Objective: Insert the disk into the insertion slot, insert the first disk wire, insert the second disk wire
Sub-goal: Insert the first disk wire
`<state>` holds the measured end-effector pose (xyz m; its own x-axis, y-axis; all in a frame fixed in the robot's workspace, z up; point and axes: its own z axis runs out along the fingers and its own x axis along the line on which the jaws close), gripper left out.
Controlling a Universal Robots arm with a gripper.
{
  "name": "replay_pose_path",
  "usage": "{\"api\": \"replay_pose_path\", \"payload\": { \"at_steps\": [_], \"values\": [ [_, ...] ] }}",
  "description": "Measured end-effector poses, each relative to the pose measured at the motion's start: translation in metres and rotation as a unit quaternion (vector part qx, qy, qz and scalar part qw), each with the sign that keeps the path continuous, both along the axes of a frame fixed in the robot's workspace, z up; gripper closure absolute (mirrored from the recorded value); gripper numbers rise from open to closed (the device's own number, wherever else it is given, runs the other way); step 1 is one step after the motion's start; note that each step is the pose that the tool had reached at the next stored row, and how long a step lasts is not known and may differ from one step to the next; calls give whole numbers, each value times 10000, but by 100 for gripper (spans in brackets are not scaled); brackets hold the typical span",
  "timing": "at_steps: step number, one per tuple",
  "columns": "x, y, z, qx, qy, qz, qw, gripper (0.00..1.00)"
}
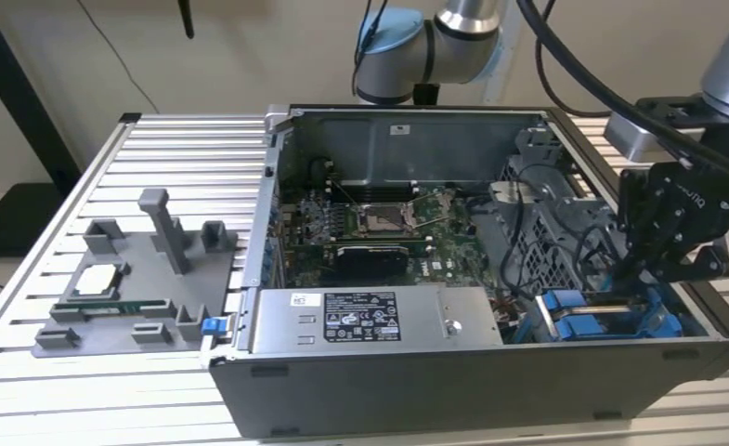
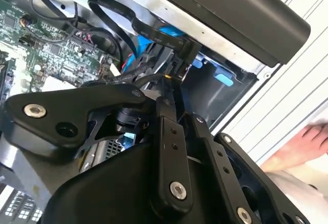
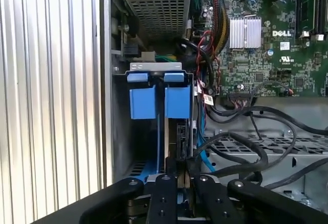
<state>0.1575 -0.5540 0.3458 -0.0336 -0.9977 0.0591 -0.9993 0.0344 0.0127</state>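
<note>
Gripper: black two-finger gripper (image 3: 182, 166), fingers nearly together, pinching a black wire plug (image 2: 182, 60) just beside the drive.
Disk: silver-grey hard drive in a bright blue plastic carrier (image 3: 177, 101), seated inside the grey sheet-metal drive bay (image 3: 120, 131).
Setting: open grey computer case (image 1: 463, 390) on a ribbed aluminium table (image 1: 166, 149).

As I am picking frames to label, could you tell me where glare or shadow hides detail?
Exterior view: even light, no strong glare. Second wrist view: the ribbed aluminium table glares near white beside the black pincer, which reads as a dark mass. First wrist view: the grey sheet-metal drive bay with blue tabs darkens toward its depth.
</note>
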Motion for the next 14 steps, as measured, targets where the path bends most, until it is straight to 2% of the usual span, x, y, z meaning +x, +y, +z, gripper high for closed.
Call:
{"api": "replay_pose_path", "payload": {
  "at_steps": [3,9,14],
  "values": [
    [-9,22,-8,-12,-67,2,10000,100],
    [-15,26,-30,-77,-111,8,9999,100],
    [-29,51,-40,-82,-196,12,9998,100]
  ]
}}
